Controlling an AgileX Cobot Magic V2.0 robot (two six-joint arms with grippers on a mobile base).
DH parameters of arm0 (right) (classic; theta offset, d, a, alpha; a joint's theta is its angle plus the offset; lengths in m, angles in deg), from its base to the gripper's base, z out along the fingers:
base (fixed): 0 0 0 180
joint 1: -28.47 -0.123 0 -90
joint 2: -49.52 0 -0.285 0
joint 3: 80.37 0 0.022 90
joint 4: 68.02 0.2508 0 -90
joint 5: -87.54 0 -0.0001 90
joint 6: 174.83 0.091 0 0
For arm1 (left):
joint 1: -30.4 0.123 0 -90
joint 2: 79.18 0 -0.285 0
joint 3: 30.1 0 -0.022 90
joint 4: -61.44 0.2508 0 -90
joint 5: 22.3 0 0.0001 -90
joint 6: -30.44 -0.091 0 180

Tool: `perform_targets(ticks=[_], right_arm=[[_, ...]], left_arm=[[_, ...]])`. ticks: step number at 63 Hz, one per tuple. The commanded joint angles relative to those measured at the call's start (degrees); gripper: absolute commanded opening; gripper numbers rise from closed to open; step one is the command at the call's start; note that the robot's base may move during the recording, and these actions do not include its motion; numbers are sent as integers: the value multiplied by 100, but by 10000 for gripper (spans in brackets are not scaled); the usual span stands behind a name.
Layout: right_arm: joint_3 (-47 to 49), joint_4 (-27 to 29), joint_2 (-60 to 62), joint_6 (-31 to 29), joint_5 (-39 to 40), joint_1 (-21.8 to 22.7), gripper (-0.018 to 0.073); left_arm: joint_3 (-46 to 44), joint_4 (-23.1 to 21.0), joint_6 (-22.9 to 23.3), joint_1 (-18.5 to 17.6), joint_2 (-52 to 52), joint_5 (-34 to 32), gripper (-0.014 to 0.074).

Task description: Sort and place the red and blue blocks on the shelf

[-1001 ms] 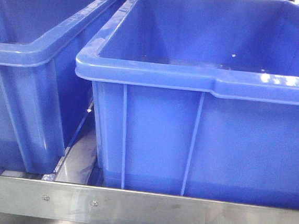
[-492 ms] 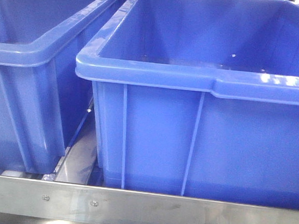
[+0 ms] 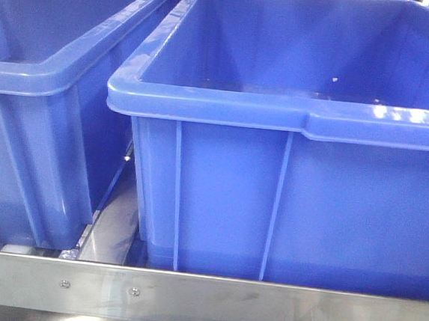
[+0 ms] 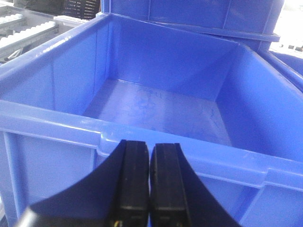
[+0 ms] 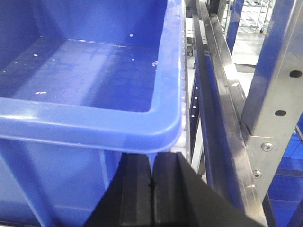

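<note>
**Almost nothing has moved, and no block is in sight**

Against the two earlier front views, we find only the slightest shift: the near corner of the right bin (image 3: 278,121) sits a touch further left in the frame, which reads to us as a small drift of the camera or base, not a move of the bins. The left bin (image 3: 49,78) and the shelf's front rail (image 3: 202,298), along the bottom of the frame, look the same as before.

The left claw (image 4: 150,177) shows at the bottom centre of its wrist view, fingers nearly closed with nothing between them, facing an empty bin. The right claw (image 5: 151,189) is likewise nearly closed and empty, low in its view, just before the bin's right front corner and beside the shelf's steel upright (image 5: 274,94).

Neither the red nor the blue block appears in any view, so we cannot say where they lie. We judge the sorting has not visibly advanced.
</note>
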Motion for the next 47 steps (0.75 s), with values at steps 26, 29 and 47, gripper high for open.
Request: perform_targets(ticks=[26, 29, 47], right_arm=[[124, -87, 111, -35, 495, 42, 69], [124, -87, 111, -35, 495, 42, 69], [124, -87, 111, -35, 495, 42, 69]], left_arm=[[195, -14, 32, 4, -107, -450, 135], [195, -14, 32, 4, -107, -450, 135], [195, -14, 32, 4, -107, -450, 135]])
